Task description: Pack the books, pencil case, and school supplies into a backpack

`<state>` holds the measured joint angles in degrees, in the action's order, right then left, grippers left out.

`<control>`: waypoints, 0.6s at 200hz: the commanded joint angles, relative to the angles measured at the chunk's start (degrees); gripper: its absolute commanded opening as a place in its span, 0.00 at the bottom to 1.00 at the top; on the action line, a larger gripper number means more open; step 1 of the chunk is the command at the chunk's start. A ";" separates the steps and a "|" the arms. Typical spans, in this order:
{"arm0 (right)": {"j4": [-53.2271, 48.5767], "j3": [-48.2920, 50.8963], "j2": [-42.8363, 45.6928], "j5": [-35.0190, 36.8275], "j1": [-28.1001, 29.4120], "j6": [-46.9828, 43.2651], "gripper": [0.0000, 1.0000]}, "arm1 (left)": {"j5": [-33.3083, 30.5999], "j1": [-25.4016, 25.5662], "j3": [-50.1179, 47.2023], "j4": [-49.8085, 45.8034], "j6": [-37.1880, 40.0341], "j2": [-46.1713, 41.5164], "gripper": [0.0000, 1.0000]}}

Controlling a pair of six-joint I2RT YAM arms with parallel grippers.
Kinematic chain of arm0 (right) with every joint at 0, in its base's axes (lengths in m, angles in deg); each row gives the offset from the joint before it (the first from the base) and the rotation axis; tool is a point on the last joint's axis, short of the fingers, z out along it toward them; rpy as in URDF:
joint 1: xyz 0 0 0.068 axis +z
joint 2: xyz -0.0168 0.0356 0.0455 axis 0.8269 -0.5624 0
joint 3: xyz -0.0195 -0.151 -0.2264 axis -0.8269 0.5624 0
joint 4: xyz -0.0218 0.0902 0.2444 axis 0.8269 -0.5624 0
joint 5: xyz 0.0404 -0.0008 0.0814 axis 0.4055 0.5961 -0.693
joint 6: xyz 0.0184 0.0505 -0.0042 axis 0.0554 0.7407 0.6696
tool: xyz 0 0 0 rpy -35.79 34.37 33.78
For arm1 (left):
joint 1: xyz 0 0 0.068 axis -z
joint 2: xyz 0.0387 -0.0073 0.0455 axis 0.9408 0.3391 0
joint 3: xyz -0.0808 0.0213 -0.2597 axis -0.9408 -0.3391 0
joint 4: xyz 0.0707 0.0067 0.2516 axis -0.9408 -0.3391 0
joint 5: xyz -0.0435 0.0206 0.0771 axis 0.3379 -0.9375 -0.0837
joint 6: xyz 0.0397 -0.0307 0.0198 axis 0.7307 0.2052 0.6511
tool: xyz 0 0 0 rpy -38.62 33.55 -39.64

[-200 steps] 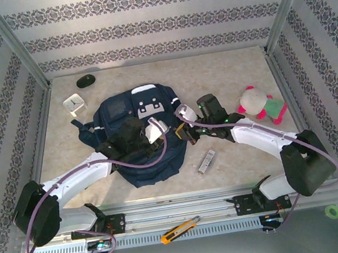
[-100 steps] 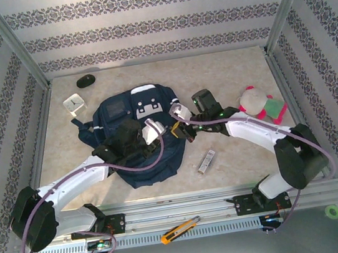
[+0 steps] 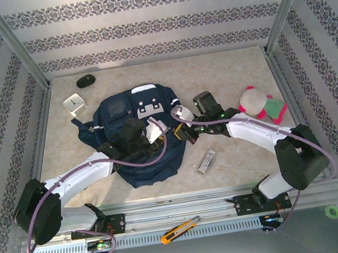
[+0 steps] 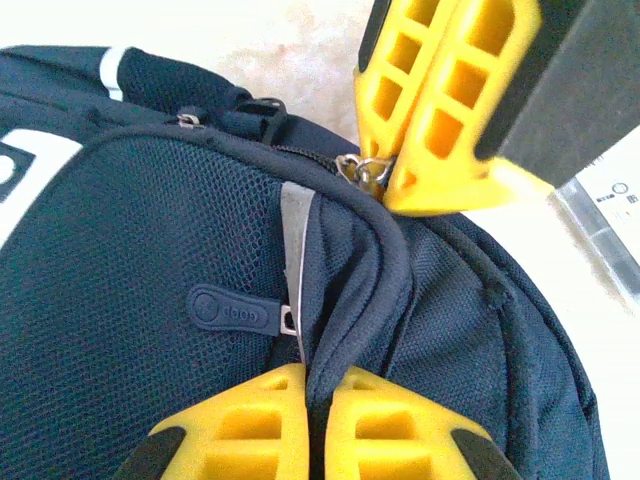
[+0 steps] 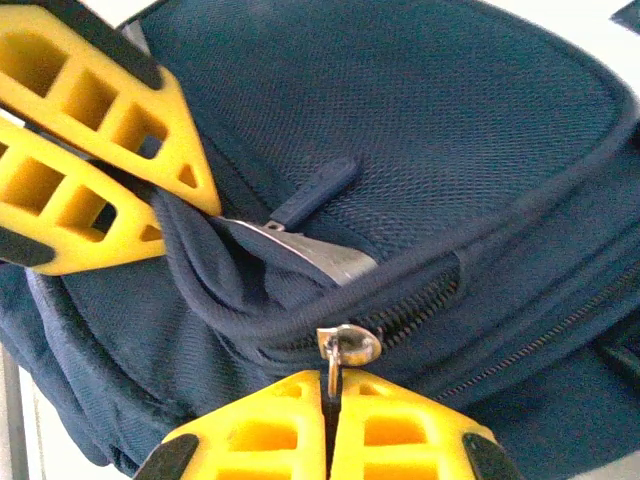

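Observation:
The navy backpack (image 3: pixel 123 117) lies flat mid-table, front pockets up. My left gripper (image 3: pixel 155 130) is shut on a raised fold of fabric (image 4: pixel 345 300) beside the zipper line on the bag's right side. My right gripper (image 3: pixel 183 131) sits at the same edge, shut on the metal zipper pull (image 5: pixel 345 348). The right fingers (image 4: pixel 440 100) show at the top of the left wrist view. The left fingers (image 5: pixel 90 150) show at the upper left of the right wrist view. A slim silver bar (image 3: pixel 207 161) lies right of the bag. A yellow-orange blocky item (image 3: pixel 180 230) rests on the front rail. The books are out of view.
A white square clock (image 3: pixel 74 103) and a black mouse (image 3: pixel 86 81) sit at the back left. A pink-green plush toy (image 3: pixel 259 104) lies at the right, close behind my right forearm. A green ring (image 3: pixel 333 211) lies on the front ledge at right.
My right gripper has edged slightly left along the bag's edge and its elbow has swung inward. The left arm has shifted a little. Both grips hold.

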<state>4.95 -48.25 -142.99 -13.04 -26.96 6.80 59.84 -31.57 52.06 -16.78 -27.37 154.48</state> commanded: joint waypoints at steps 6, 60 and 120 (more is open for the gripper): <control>-0.39 1.30 2.39 -3.88 -4.81 -1.01 0.00 | -3.10 -2.28 -0.64 2.95 2.65 -2.93 0.00; 1.06 -3.80 -3.79 -12.09 -2.95 -11.41 0.00 | 9.77 -3.05 -6.03 3.29 6.40 -9.13 0.00; -9.54 -3.03 1.45 -19.54 1.45 -23.32 0.00 | -3.19 -8.46 -4.53 4.05 0.67 -6.28 0.00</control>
<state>2.90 -50.78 -145.72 -26.49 -27.61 -9.77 65.19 -35.74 46.34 -14.18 -23.54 147.00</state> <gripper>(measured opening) 0.042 0.075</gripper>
